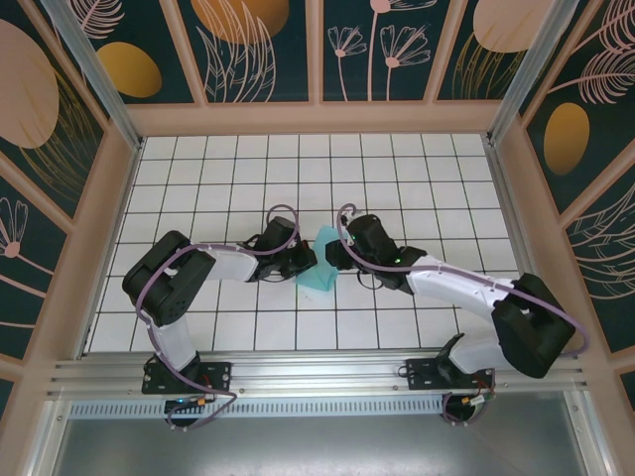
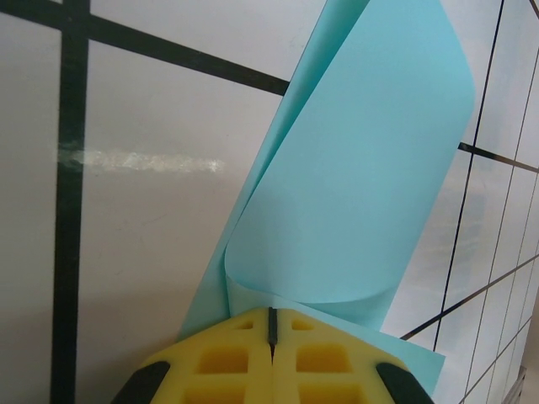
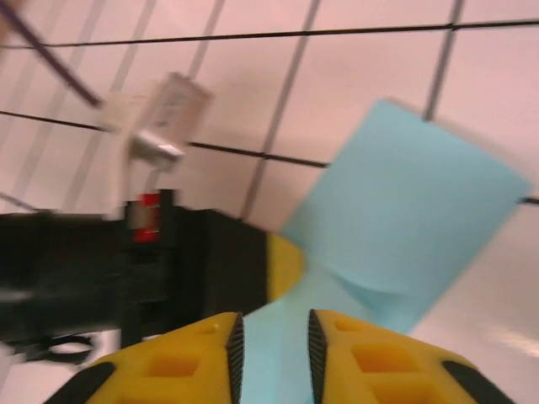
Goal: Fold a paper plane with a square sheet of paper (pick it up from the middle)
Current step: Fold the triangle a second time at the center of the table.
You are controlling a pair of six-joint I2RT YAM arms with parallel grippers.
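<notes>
The square sheet of paper point(image 1: 319, 270) is light turquoise and lies partly lifted at the middle of the table, between my two grippers. My left gripper point(image 1: 306, 260) is shut on the sheet's edge. In the left wrist view its yellow jaws point(image 2: 271, 318) pinch the paper point(image 2: 354, 185), which curls up and over into a loose roll ahead of them. My right gripper point(image 1: 332, 256) faces it from the right. In the right wrist view the right gripper point(image 3: 271, 335) is open, with the blue paper point(image 3: 413, 210) showing in the gap and beyond. The left gripper's yellow fingertip point(image 3: 286, 265) sits just ahead.
The table point(image 1: 397, 188) is white with a black grid and has raised wooden walls point(image 1: 317, 117) on three sides. Both arms reach inward, so their grippers and cables point(image 1: 283, 213) crowd the middle.
</notes>
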